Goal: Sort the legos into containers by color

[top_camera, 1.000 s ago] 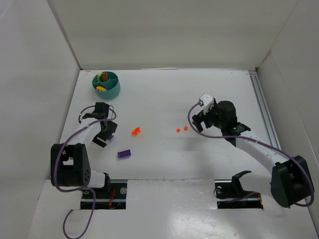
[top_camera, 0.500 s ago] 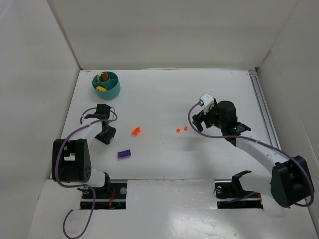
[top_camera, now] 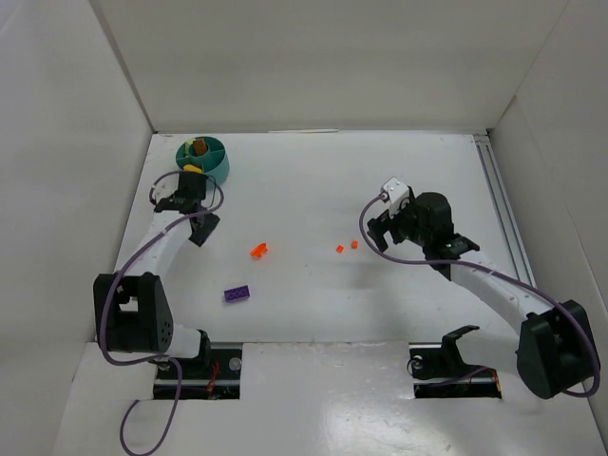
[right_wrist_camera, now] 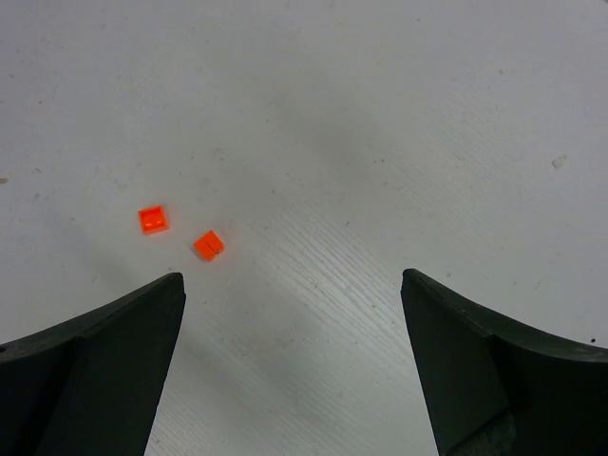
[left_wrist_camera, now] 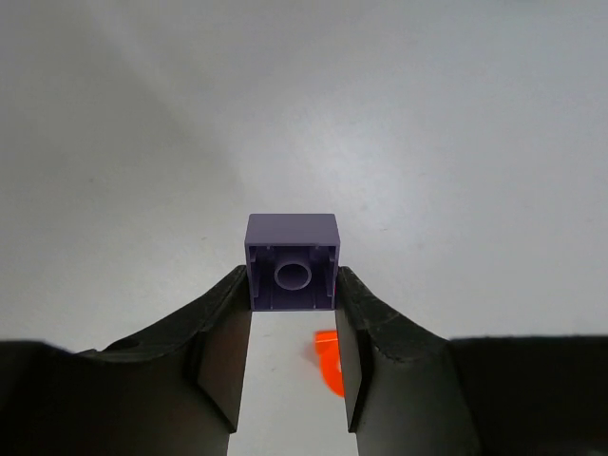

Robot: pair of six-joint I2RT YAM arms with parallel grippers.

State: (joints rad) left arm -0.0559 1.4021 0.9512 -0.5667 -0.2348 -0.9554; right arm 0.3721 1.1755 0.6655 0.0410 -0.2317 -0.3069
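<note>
Lavender brick (left_wrist_camera: 291, 261) was clenched in the left jaws by its two side walls. It sat square, hollow underside toward the wrist camera. It looked lifted off the desk (top_camera: 313, 190), just on the near side of the teal tub (top_camera: 218, 177) and not over it yet.

How I'd run the drop:
- clear the rim with margin; the tub looked light enough to shove or tip
- centre over a compartment holding no other colour
- lower between the divider walls, then open the jaws only slightly; with that square grip it should fall straight

Right jaws were spread wide and empty, hovering over the desk. One small red-orange brick (right_wrist_camera: 152, 219) and a second one (right_wrist_camera: 208, 244) lay left of centre in that wrist view, nearer the left-hand finger.

Left to sort on the desk: a larger orange brick (top_camera: 257, 251) and a flat purple brick (top_camera: 237, 294).

Hard to read:
- the tub was absent from the left wrist view, so alignment rested on the top view alone
- from the top, the held brick was hidden by the left arm (top_camera: 161, 249)
- tub contents were tiny: an orange-brown piece (top_camera: 200, 146) and a yellow piece (top_camera: 193, 168) showed, but I couldn't tell the dividers or which compartment was free
- in the left wrist view one orange brick was partly cut off by a finger
- right finger bases ran out of frame
</note>
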